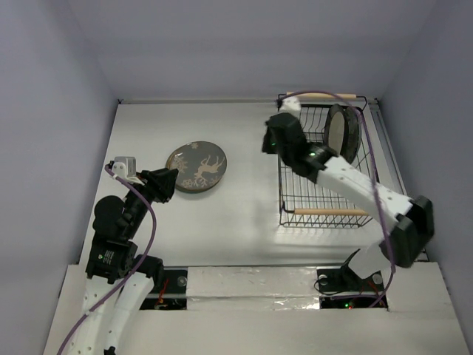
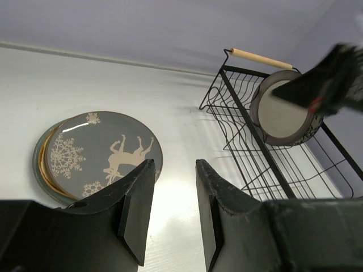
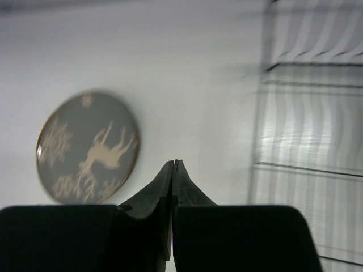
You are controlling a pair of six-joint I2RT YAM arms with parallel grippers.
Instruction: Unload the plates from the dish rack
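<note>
White counter (image 1: 244,214) under pale walls; brown-grey round plate with white deer-and-snowflake drawing (image 1: 196,167) is laid flat on top of a small stack left of centre; further rims are seen under it in the left wrist view. Black wire dish rack with pale wooden rod handles (image 1: 329,212) is set on the right; one dark-rimmed beige plate (image 1: 340,132) is stood on edge at its far end; a second, dark plate is seen right behind it. Over the rack's left edge, right gripper (image 3: 173,164) is pressed together with nothing pinched, near the beige plate, not touching it; left gripper (image 2: 174,164) is spread, nothing held, near the stack's rim. Step judged: last two plates to be fetched. Next move: right gripper to be spread, lined up over the upright rim and closed on it; plate to be lifted clear of the wires, then laid on the stack.
</note>
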